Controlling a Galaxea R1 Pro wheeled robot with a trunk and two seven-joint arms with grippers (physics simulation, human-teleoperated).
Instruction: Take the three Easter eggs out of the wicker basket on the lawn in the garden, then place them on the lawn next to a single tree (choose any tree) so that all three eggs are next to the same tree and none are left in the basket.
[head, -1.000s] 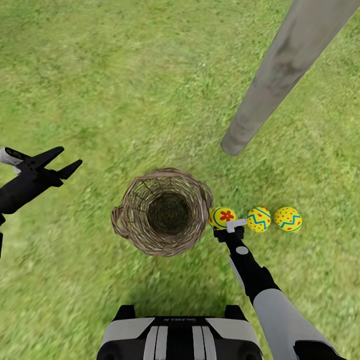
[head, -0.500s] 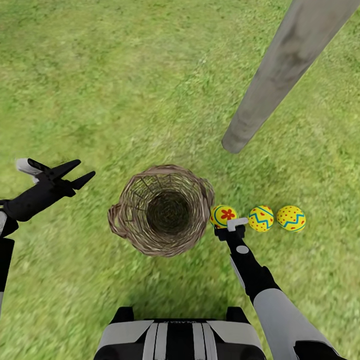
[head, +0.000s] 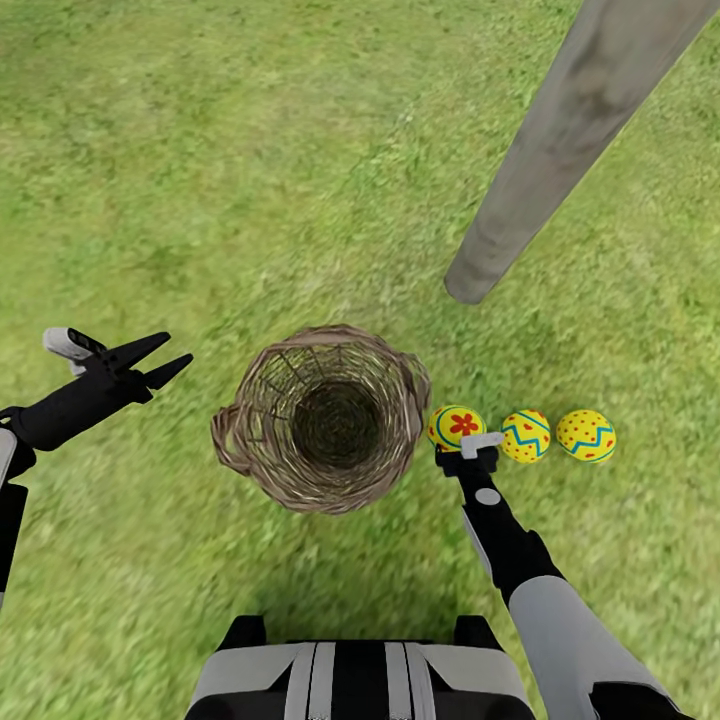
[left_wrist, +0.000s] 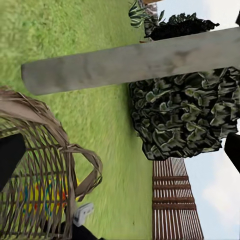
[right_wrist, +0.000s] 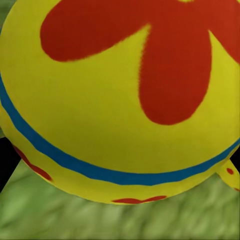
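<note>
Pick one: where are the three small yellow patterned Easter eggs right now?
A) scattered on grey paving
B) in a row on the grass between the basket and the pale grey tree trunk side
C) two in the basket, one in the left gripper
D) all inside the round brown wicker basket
B: the head view shows the three small yellow patterned Easter eggs lined up on the green lawn, to the right of the round brown wicker basket, whose inside looks empty, near the pale grey tree trunk.

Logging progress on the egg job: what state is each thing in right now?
wicker basket: upright on the lawn, nothing visible inside.
flower egg: on the grass beside the basket, at the right tool; grip unclear.
zigzag egg: lying free on the grass.
dotted egg: lying free, outermost in the row.
tree trunk: standing just behind the eggs.
left tool: open, holding nothing.
</note>
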